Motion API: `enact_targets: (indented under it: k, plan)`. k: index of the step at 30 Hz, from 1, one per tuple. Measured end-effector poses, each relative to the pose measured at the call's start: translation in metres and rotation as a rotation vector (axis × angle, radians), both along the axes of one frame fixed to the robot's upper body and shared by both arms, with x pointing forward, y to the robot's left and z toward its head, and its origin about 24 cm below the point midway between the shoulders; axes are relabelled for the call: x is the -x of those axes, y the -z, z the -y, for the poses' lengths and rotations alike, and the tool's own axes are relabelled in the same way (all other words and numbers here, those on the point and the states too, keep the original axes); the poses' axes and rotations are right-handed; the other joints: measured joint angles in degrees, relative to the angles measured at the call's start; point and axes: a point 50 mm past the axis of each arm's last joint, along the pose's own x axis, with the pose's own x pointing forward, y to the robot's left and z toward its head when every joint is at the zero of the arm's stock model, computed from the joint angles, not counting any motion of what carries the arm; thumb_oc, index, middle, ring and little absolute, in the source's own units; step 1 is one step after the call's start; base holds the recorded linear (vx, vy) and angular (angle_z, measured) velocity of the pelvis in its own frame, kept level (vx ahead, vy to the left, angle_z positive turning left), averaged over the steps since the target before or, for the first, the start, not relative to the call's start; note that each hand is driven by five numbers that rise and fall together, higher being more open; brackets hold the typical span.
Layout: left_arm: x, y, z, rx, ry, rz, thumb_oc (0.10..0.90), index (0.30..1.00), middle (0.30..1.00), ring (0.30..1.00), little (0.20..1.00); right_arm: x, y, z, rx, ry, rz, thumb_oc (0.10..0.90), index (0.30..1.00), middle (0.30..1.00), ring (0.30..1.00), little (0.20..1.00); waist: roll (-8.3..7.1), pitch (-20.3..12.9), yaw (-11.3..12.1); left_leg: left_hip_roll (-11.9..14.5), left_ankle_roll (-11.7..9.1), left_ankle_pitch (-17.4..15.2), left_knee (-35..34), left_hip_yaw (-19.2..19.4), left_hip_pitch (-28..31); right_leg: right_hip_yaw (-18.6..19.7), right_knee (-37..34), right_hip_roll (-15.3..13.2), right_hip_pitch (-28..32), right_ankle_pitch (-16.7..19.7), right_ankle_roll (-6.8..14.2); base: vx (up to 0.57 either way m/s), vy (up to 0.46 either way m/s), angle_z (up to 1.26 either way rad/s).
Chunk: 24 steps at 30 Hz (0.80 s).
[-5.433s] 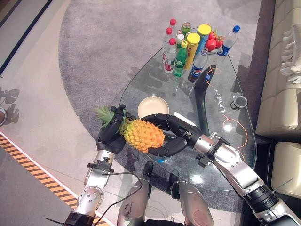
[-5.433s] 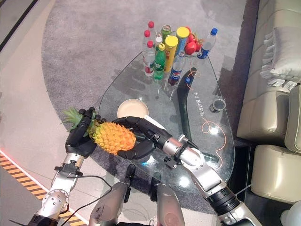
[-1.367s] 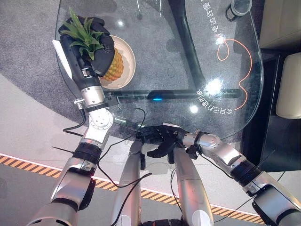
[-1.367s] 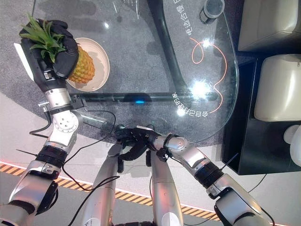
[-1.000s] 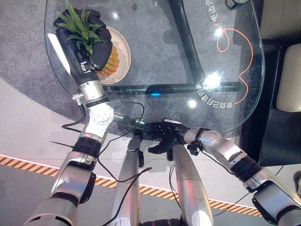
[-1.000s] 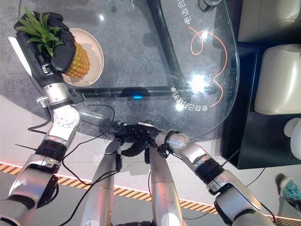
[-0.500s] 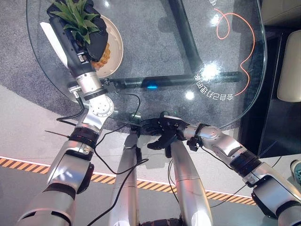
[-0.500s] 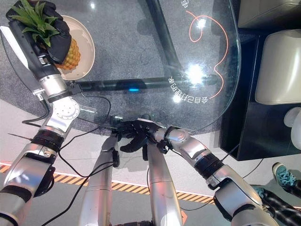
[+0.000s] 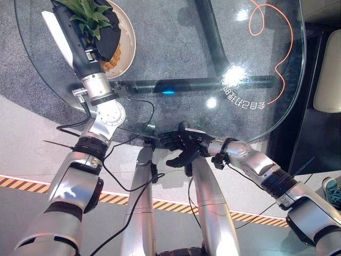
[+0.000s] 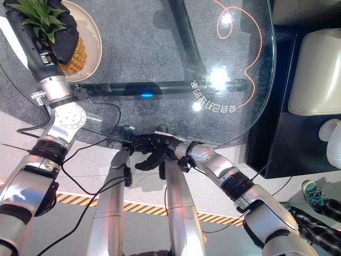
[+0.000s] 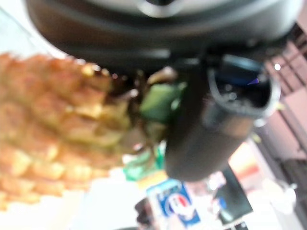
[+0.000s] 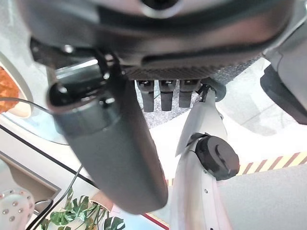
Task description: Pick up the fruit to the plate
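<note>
pineapple point(image 10: 76, 57) stood on plate point(image 10: 91, 33), near the worktop point(image 9: 176, 48) edge | left hand point(image 9: 101, 37) curled round its crown end | right hand point(image 9: 178, 146) hung loosely open, empty, just above the worktop edge | judged heavy, stiff, rough-skinned; body grips safer than leaves

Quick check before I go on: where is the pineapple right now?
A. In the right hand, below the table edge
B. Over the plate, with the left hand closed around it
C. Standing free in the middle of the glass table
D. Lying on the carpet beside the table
B: the left hand is curled round the pineapple just below its leaves, over the plate; the right hand holds nothing, low by the glass table edge.
</note>
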Motion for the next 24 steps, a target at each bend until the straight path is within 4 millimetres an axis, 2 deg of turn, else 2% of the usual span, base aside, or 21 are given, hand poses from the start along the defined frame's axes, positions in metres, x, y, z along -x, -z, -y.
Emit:
enact_targets:
  k: [2,4,5,6,7,8,9,24]
  plan:
    - [-0.0001,-0.0010,0.0000,0.003,0.001,0.001,0.100,0.300,0.300,0.300,0.200,-0.0001,-0.0003,0.0000,-0.003,0.001,0.000,0.800,0.900,0.900,0.900,0.900,-0.01,0.0,0.0,0.0,-0.2,-0.1,0.2,-0.1,-0.2,-0.1,0.0,0.0,-0.1,0.0,0.0,0.00,0.000,0.00]
    - [-0.0001,-0.0031,0.0005,0.004,0.003,0.008,0.213,0.396,0.396,0.396,0.313,0.0000,-0.0006,0.0001,-0.010,0.001,-0.003,0.800,0.900,0.900,0.900,0.900,-0.07,0.0,0.1,0.0,-0.2,-0.1,0.3,-0.1,-0.5,-0.1,0.0,0.0,-0.4,0.0,0.1,0.00,0.000,0.00]
    - [-0.0001,-0.0040,0.0006,0.004,0.003,0.010,0.320,0.488,0.488,0.488,0.420,-0.0002,-0.0010,0.0003,-0.012,0.002,-0.002,0.800,0.900,0.900,0.900,0.900,-0.09,0.0,0.1,0.0,-0.2,-0.1,0.4,-0.1,-0.6,-0.1,0.0,0.0,-0.5,0.0,0.1,0.00,0.000,0.00]
    - [0.0000,-0.0048,0.0005,0.005,0.003,0.013,0.515,0.655,0.655,0.655,0.615,-0.0004,-0.0018,0.0011,-0.015,0.003,-0.001,0.800,0.900,0.900,0.900,0.900,-0.10,0.0,0.1,0.0,-0.2,-0.1,0.4,-0.1,-0.7,-0.1,0.1,0.0,-0.6,0.0,0.1,0.00,0.000,0.00]
    - [0.0000,-0.0048,0.0004,0.005,0.002,0.013,0.561,0.695,0.695,0.695,0.661,-0.0003,-0.0018,0.0011,-0.017,0.003,-0.001,0.800,0.900,0.900,0.900,0.900,-0.10,0.0,0.1,0.0,-0.2,-0.1,0.4,-0.1,-0.7,-0.1,0.1,0.0,-0.6,0.0,0.1,0.00,0.000,0.00]
    - [0.0000,-0.0048,0.0004,0.005,0.002,0.013,0.641,0.764,0.764,0.764,0.741,-0.0002,-0.0016,0.0009,-0.020,0.002,-0.003,0.800,0.900,0.900,0.900,0.900,-0.11,0.0,0.1,0.0,-0.2,-0.1,0.4,-0.1,-0.7,-0.1,0.1,0.0,-0.6,0.0,0.1,0.00,0.000,0.00]
    - [0.0000,-0.0048,0.0004,0.005,0.002,0.013,0.800,0.900,0.900,0.900,0.900,0.0000,-0.0013,0.0004,-0.019,0.003,-0.001,0.800,0.900,0.900,0.900,0.900,-0.11,0.0,0.1,0.0,-0.2,-0.1,0.4,-0.1,-0.7,-0.1,0.1,0.0,-0.6,0.0,0.1,0.00,0.000,0.00]
    - [-0.0002,-0.0054,-0.0009,0.026,0.006,0.011,0.800,0.900,0.900,0.900,0.900,-0.0001,-0.0013,-0.0005,-0.017,0.007,0.006,0.800,0.900,0.900,0.900,0.900,-0.11,0.0,0.1,0.0,-0.1,0.0,0.4,-0.1,-0.7,-0.1,0.2,0.0,-0.6,0.1,-0.1,0.00,0.000,0.00]
